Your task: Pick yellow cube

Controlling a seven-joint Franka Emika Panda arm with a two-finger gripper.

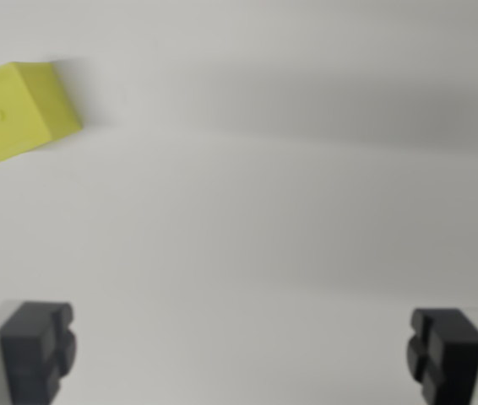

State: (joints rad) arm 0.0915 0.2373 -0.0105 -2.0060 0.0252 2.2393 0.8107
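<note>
- You are looking down through the wrist view at a plain white surface [247, 245].
- The cube [18, 110] is sitting on that surface at the wrist view's upper left, near the left edge of the frame.
- The cube is yellow and is lying turned at an angle, so its edges are not running parallel to the frame edges. You are seeing its top face and one side face.
- A soft shadow is falling from the cube toward the wrist view's right.
- The gripper [243, 350] is hanging clear of the cube, below and to the right of it in the frame, and well apart from it.
- The two dark fingers are showing at the bottom corners: one finger [38, 348] directly below the cube, the other finger [443, 353] far to the cube's right.
- The fingers are standing wide apart, with only bare surface showing between them. They are holding nothing.
- Neither finger is touching the cube.
- The picture is slightly blurred, so you cannot tell fine surface detail on the cube.
</note>
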